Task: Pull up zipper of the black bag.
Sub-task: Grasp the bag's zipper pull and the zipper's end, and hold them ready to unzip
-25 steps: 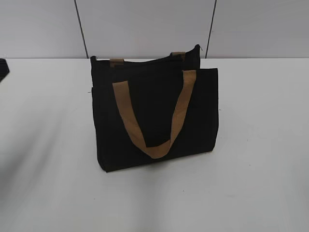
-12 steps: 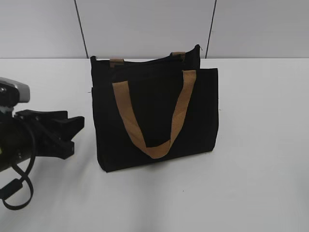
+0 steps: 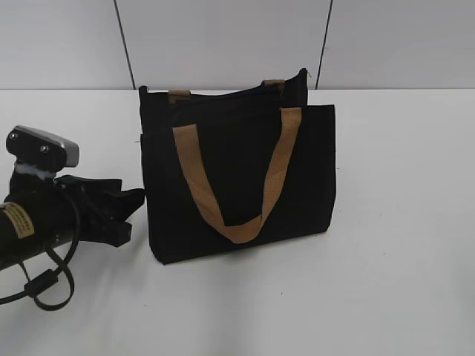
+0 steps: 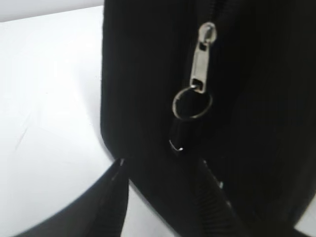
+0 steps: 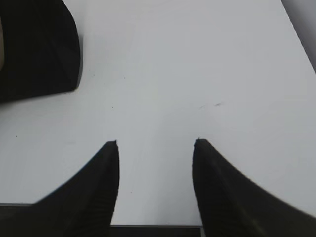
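The black bag (image 3: 237,178) stands upright on the white table, with a tan handle (image 3: 237,178) hanging down its front. My left gripper (image 3: 130,211) is open at the bag's lower left end, fingers almost touching it. In the left wrist view the bag's end (image 4: 143,74) fills the frame; the zipper's silver pull (image 4: 202,57) and ring (image 4: 191,104) hang on it just beyond my open jaws (image 4: 165,165). My right gripper (image 5: 155,143) is open and empty over bare table, with a corner of the bag (image 5: 37,44) at the upper left; this gripper is out of the exterior view.
The white table (image 3: 401,259) stretches around the bag. A grey panelled wall (image 3: 223,37) stands behind it. My left arm's cable (image 3: 44,285) loops at the lower left.
My left arm has come in from the left edge and moved right toward the bag's left end, coming down. The bag has not moved.
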Controlling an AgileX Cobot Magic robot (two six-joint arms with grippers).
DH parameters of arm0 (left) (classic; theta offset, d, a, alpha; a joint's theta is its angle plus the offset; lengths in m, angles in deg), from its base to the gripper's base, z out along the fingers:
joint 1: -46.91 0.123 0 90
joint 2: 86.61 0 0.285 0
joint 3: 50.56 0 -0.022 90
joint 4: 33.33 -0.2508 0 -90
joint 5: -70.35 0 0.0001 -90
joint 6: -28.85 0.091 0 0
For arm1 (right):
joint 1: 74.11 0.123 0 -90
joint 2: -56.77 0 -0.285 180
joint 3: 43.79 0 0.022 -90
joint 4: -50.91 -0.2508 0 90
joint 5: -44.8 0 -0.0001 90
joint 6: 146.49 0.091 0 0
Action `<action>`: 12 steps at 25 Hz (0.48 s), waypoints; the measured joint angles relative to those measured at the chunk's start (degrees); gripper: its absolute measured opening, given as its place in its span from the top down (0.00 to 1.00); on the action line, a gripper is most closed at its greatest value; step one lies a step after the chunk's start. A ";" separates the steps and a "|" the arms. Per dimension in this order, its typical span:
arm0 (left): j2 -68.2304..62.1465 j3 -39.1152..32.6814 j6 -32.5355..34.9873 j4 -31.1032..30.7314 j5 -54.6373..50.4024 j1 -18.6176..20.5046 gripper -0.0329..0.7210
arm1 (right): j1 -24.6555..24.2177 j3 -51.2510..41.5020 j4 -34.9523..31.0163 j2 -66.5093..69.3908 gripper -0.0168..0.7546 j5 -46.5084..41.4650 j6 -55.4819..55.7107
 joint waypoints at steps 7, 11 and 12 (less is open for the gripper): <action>-4.25 4.96 -4.28 -9.19 -2.65 2.13 0.47 | 0.00 0.00 0.00 0.00 0.48 0.00 0.00; -5.83 6.04 -5.60 -12.88 -2.45 2.33 0.39 | 0.00 0.00 0.00 0.00 0.48 0.00 0.00; -6.06 6.29 -5.65 -13.13 -2.45 2.59 0.39 | 0.00 0.00 0.00 0.00 0.48 0.00 0.00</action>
